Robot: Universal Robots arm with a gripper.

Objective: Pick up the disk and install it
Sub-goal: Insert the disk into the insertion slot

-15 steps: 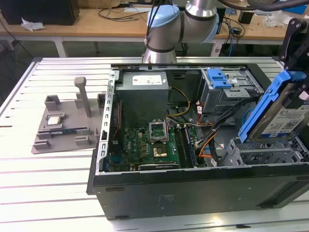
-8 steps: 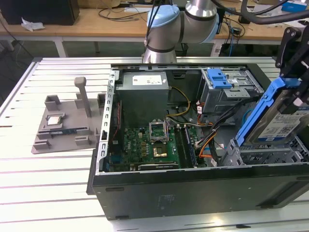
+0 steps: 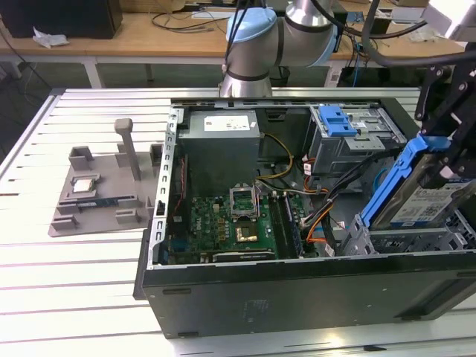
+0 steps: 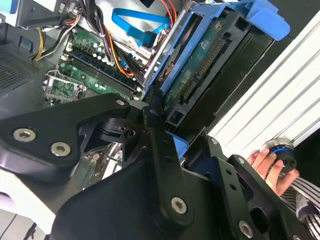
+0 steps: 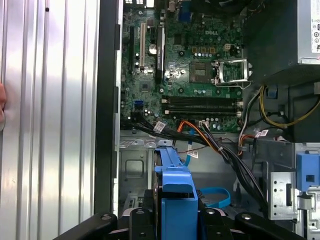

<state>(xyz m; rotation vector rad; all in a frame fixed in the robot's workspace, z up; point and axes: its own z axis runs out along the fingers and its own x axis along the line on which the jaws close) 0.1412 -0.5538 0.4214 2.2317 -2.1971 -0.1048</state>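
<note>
Nearest, at the exterior view's right, pinched tight in the gripper (image 3: pixel 448 167): the disk (image 3: pixel 425 199). Tilted steeply, long axis rising up and rightward, label outward, lower end just over the metal bay (image 3: pixel 405 242) in the open case's (image 3: pixel 297 297) near right corner. Black linkage reaching down from above. Beyond, tangled cables (image 3: pixel 320 216), motherboard (image 3: pixel 230 223), blue-latched drive cage (image 3: pixel 349 134), power supply (image 3: pixel 222 145). Off to the exterior view's left on the table (image 3: pixel 74 282), a grey fixture (image 3: pixel 97 193).

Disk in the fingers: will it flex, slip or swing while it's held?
Probably stiff: the disk is a metal slab, held tilted without sagging. Likely heavy for its size, so it may pivot between the fingers. Its blue plastic rails look smooth, so slipping is possible.
</note>
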